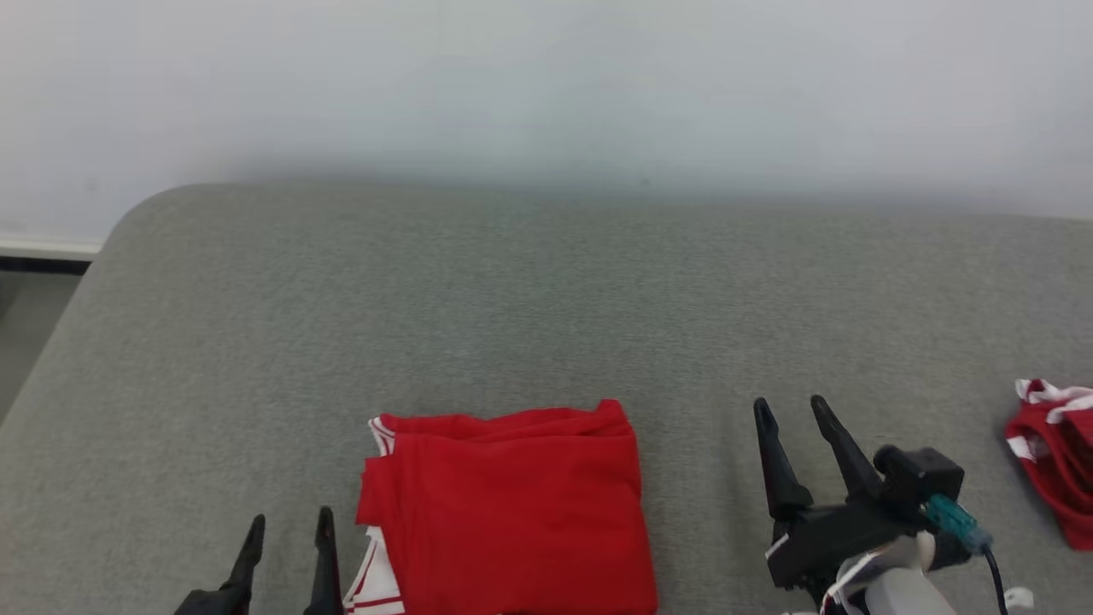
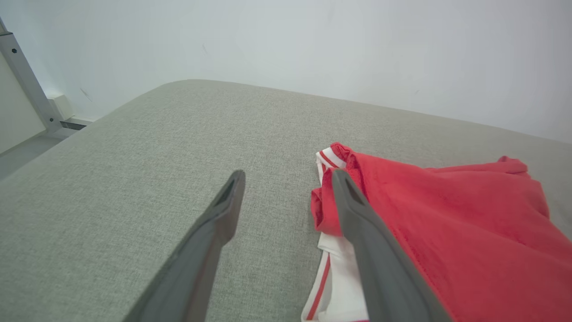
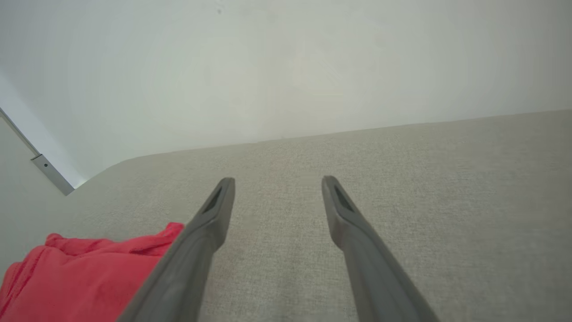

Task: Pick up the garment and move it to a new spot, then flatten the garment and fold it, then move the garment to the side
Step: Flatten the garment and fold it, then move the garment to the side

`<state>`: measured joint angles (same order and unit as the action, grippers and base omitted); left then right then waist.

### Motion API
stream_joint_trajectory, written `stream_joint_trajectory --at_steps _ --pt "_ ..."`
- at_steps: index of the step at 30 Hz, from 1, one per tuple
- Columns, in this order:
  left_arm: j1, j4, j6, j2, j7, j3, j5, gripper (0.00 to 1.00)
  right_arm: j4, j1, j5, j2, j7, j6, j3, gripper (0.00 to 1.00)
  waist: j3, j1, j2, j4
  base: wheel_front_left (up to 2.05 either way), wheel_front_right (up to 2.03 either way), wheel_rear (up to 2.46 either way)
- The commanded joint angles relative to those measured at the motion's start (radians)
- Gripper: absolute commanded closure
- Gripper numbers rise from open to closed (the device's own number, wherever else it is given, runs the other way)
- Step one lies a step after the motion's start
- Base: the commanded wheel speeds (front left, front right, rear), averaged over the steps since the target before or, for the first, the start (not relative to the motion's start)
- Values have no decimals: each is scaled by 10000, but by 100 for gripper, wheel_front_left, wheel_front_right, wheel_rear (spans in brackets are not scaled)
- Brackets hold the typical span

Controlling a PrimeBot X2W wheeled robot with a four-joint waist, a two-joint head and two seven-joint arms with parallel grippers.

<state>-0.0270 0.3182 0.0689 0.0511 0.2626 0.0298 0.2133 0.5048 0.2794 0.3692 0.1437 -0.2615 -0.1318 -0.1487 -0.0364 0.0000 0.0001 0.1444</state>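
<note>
The red garment (image 1: 508, 504) with white striped trim lies folded into a rough rectangle on the grey cushion surface (image 1: 546, 299), near the front edge at centre. My left gripper (image 1: 289, 530) stands open just left of its left edge, holding nothing; in the left wrist view the garment (image 2: 447, 223) lies to the right of that gripper (image 2: 286, 179). My right gripper (image 1: 790, 410) is open and empty, a short way right of the garment. The right wrist view shows the garment's corner (image 3: 80, 273) at the lower left of the open gripper (image 3: 277, 183).
A second red and white piece of clothing (image 1: 1055, 453) lies bunched at the right edge of the cushion. A pale wall (image 1: 546, 85) rises behind the surface. The cushion's rounded left corner (image 1: 137, 213) drops to the floor.
</note>
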Motion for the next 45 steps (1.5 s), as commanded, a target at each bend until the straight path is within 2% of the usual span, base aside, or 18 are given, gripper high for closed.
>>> stream_joint_trajectory --at_steps 1,4,9,15,24,45 --pt "-16 -71 -116 -9 28 -199 -234 0 -343 -358 -561 -144 -39 21 312 0 -22 0 -1 -594 0 0 0" --pt "110 -248 -402 -11 28 -319 -369 0 -830 -794 -1221 -269 -38 21 806 0 3 0 -1 -839 0 0 0" --pt "413 -462 -631 -10 28 -489 -654 0 -1411 -1398 -1985 -605 -37 21 1352 0 174 0 -1 -1146 0 0 0" --pt "693 -674 -639 -6 28 -643 -871 0 -1635 -1843 -2417 -811 -38 21 1527 0 317 0 -1 -1374 0 0 0" --pt "1052 -987 -637 -6 28 -634 -1019 0 -1731 -2148 -2524 -933 -38 21 1517 0 410 0 -1 -1602 0 0 0" --pt "1143 -1108 -432 -7 28 -705 -924 0 -1552 -2075 -2200 -944 -39 21 1209 0 411 0 -1 -1515 0 0 0"
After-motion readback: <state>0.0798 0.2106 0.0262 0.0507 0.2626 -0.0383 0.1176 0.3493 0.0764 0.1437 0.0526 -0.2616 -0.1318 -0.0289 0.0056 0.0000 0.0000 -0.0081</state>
